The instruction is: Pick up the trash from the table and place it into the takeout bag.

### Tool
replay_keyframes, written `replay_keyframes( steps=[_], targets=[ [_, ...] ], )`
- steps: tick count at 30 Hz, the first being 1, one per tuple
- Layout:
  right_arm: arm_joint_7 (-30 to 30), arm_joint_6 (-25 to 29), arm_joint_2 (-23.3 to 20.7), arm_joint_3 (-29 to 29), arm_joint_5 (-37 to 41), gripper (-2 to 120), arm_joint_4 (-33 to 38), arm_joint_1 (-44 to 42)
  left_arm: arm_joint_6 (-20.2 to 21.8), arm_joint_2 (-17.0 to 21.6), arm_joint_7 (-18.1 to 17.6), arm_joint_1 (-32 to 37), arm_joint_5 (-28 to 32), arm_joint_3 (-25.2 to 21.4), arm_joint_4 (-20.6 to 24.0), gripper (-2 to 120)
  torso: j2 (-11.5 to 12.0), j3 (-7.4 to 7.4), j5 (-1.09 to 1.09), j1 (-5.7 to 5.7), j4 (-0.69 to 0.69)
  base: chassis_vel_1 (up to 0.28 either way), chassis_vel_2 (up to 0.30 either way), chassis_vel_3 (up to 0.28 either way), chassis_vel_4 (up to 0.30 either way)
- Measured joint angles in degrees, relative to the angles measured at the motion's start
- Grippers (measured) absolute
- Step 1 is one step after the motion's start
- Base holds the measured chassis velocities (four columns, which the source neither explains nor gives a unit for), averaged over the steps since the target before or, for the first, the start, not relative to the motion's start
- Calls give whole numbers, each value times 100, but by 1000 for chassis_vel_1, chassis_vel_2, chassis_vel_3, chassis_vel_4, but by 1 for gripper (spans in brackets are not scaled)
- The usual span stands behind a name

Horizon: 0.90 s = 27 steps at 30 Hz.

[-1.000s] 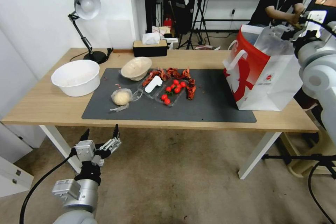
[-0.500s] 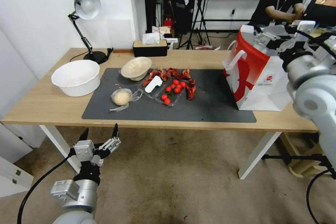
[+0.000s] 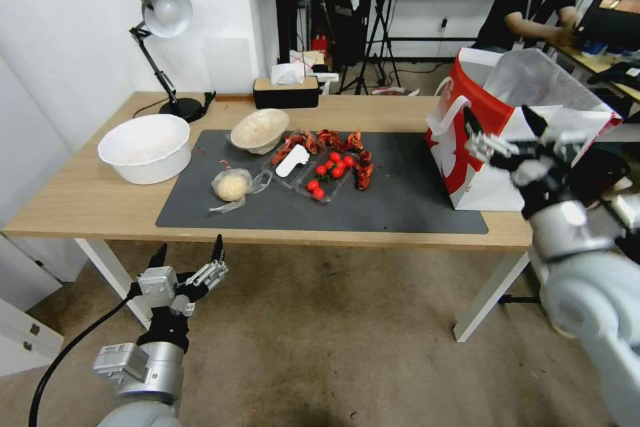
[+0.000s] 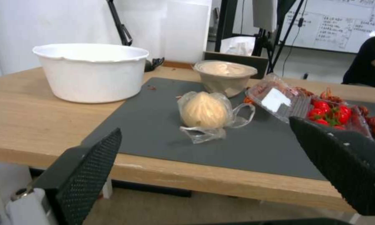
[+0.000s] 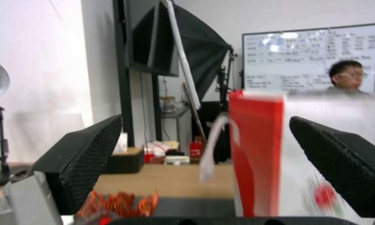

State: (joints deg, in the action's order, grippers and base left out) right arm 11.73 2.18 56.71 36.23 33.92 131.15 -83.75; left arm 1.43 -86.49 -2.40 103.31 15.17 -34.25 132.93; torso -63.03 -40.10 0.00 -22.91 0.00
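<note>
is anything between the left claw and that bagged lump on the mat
Nothing visible blocks it. The left claw hangs open a little above and in front of the table edge; the clear bag with pale lump lies alone on bare mat, the beige bowl behind it.

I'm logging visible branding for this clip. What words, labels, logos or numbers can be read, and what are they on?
Nothing can be read.
Takeout bag: small red round logo, lettering too small.
Clear tray on the mat: white label, looks blank.
Whiteboard in the room behind: handwritten lines, too blurred.
</note>
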Motion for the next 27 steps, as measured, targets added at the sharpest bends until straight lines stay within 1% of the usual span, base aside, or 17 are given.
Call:
replay_keyframes(
  steps=[3,4,6,7,10,11,15,16,19,23,27],
  targets=[
    [-42,354,380,-13,-355,100,-53,-536,-1,36,4,-33,43,8,-23,100,0,0,0,0,0,0,0,0,0],
    [-42,354,380,-13,-355,100,-53,-536,-1,36,4,-33,43,8,-23,100,0,0,0,0,0,0,0,0,0],
    [-77,656,630,-55,-602,100,-160,-928,-1,62,8,-71,66,18,-63,100,0,0,-1,0,0,0,0,0,0],
    [-77,656,630,-55,-602,100,-160,-928,-1,62,8,-71,66,18,-63,100,0,0,-1,0,0,0,0,0,0],
    [-156,1003,872,-153,-834,100,-377,-1253,-1,81,11,-117,85,36,-110,100,0,0,0,0,0,0,0,0,0],
    [-156,1003,872,-153,-834,100,-377,-1253,-1,81,11,-117,85,36,-110,100,0,0,0,0,0,0,0,0,0],
    [-294,1537,1230,-314,-1142,100,-820,-1549,-1,119,14,-164,114,49,-145,100,0,0,0,0,0,0,0,0,0],
    [-294,1537,1230,-314,-1142,100,-820,-1549,-1,119,14,-164,114,49,-145,100,0,0,0,0,0,0,0,0,0],
    [-357,1883,1429,-441,-1363,100,-1134,-1650,-1,141,16,-185,130,53,-162,100,0,0,1,-1,0,0,0,0,0],
    [-409,2045,1562,-496,-1420,100,-1278,-1681,-1,141,19,-181,131,84,-168,100,0,-1,0,-1,0,0,0,0,0],
    [-460,2083,1616,-498,-1431,100,-1305,-1703,-16,123,30,-178,130,117,-179,100,0,0,0,-1,0,0,0,0,0]
  ],
)
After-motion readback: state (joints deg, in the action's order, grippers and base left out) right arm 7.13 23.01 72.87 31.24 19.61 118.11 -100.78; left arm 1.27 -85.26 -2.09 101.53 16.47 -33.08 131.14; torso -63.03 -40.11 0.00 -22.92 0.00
